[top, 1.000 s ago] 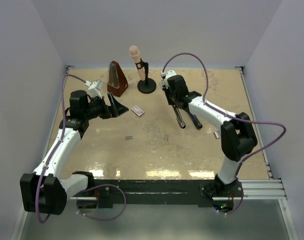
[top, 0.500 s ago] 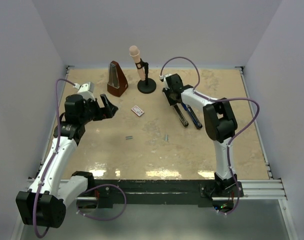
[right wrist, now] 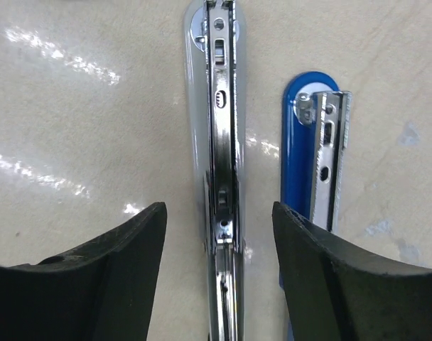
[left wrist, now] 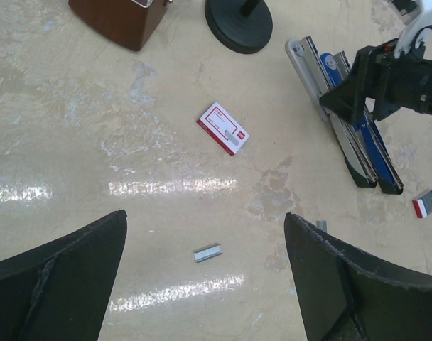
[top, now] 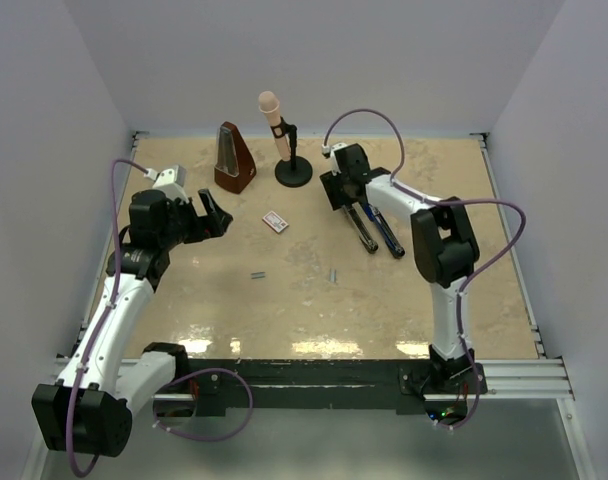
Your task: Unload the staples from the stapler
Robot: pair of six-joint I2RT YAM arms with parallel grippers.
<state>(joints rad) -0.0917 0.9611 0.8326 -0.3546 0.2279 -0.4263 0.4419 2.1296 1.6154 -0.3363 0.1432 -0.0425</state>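
Observation:
Two staplers lie like long bars right of centre. In the right wrist view the silver rail [right wrist: 222, 142] and blue bar [right wrist: 300, 170] lie side by side. My right gripper [top: 341, 196] is open, low over the bars' far end. Its jaws straddle the silver rail [right wrist: 217, 210], and I cannot tell whether they touch it. One strip of staples [top: 257, 274] lies on the table in the middle, a second strip [top: 333, 274] further right. My left gripper [top: 213, 215] is open and empty at the left, with the first strip [left wrist: 207, 252] below it.
A small white box with a red label [top: 275, 221] lies left of the staplers. A brown metronome [top: 233, 158] and a microphone on a black stand [top: 291, 170] stand at the back. Another small red-and-white box [left wrist: 425, 204] lies right of the staplers.
My left gripper has drawn back to the left. My right arm's elbow has swung in toward the staplers, while its gripper stayed over the bars' far end.

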